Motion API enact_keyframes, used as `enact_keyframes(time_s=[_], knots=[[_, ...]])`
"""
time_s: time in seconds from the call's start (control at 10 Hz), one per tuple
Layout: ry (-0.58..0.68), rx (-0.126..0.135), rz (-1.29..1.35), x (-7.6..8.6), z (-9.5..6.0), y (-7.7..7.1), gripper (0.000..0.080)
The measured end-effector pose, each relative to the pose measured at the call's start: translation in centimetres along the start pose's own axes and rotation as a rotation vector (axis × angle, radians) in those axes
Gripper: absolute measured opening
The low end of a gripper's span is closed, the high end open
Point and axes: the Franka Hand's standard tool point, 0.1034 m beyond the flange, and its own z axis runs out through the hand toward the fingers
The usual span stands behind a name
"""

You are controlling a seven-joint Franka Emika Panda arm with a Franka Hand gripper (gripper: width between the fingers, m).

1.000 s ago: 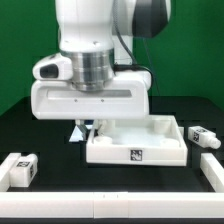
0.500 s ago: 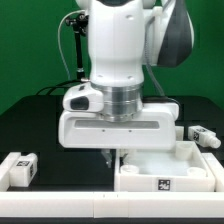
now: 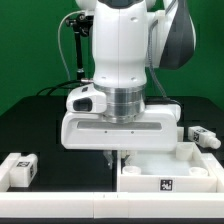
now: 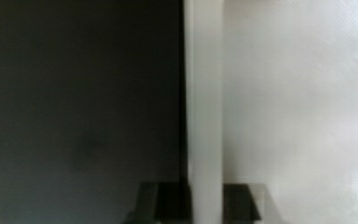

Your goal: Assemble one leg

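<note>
My gripper [image 3: 114, 157] is shut on the left wall of the large white tray-like panel [image 3: 190, 166], which sits low at the exterior view's right front. In the wrist view the panel's wall [image 4: 204, 90] runs between my two dark fingers [image 4: 163, 200], and the gripper [image 4: 204, 202] is closed around it. One leg [image 3: 20, 168], a small white block with a tag, lies on the black table at the exterior view's left. Another leg [image 3: 203, 135] lies at the right, behind the panel. Neither leg is held.
A white rail [image 3: 60, 206] runs along the front edge of the black table [image 3: 40, 125]. A green backdrop stands behind. The arm's wide white hand [image 3: 120, 125] hides the middle of the table.
Over the last second the arm and the held panel moved to the exterior view's right and toward the front. In the last half second almost nothing moved.
</note>
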Motion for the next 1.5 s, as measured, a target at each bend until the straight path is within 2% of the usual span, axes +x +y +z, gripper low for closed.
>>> enact_keyframes(time_s=[0.2,0.5,0.6,0.9,1.5], knots=[[0.001,-0.002,-0.002,0.7,0.0,-0.1,0.0055],[0.013,-0.004,-0.001,3.6,-0.2,-0.2,0.0055],[0.019,-0.007,0.004,4.1,-0.3,-0.2,0.0055],[0.007,0.001,0.050,4.3,-0.7,0.1,0.0056],[0.019,-0.004,0.031,4.3,-0.6,0.1,0.0056]])
